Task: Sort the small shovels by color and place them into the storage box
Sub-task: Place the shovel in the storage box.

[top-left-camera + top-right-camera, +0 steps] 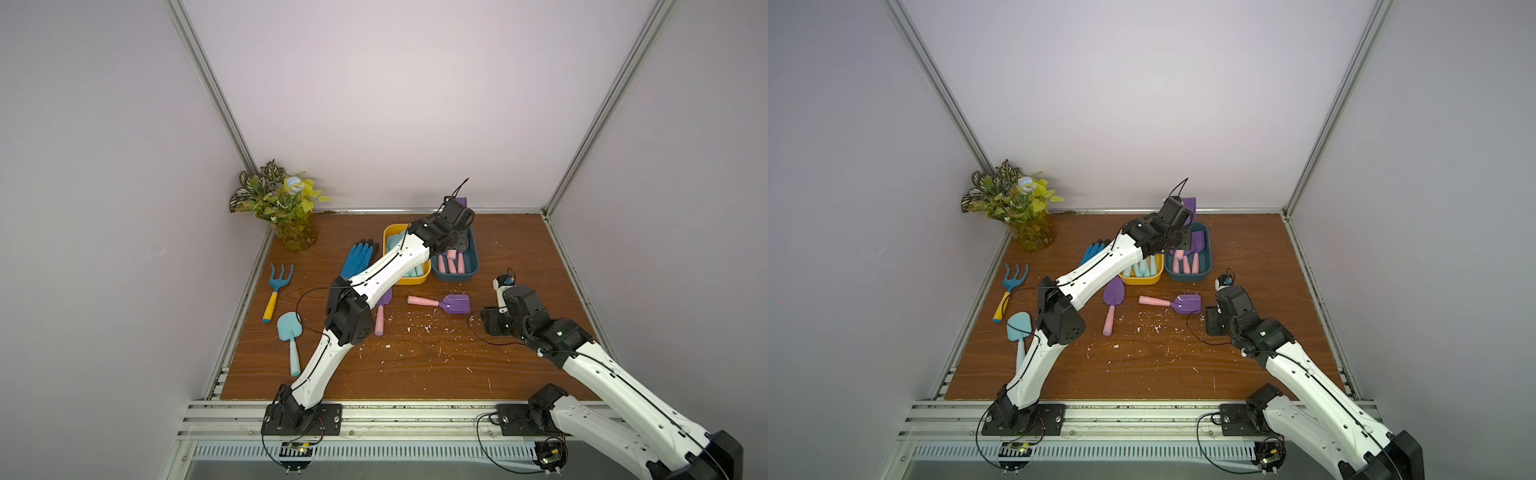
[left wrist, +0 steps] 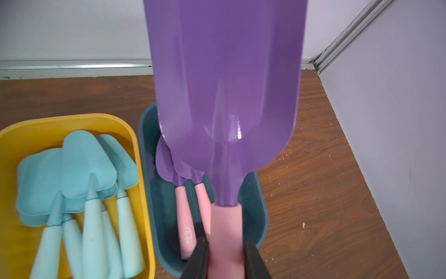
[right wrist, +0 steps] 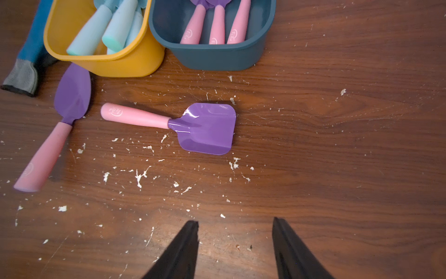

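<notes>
The left tool is clamped on the pink handle of a purple-bladed shovel. It holds the shovel above the dark blue bin at the far middle of the worktop. The blade points toward the far wall, matching the purple shovels already in that bin, whose handles face the near side; a grip low on the handle probably lets it drop in alongside them. Just left of it, touching, the yellow bin holds only the aqua shovels, so each colour has its own bin.

The right tool stands about half open with nothing in it, over bare worktop near a square-bladed purple shovel, likely its next pick. A pointed purple shovel lies by the yellow bin's near side, and one aqua shovel lies at the near left.
</notes>
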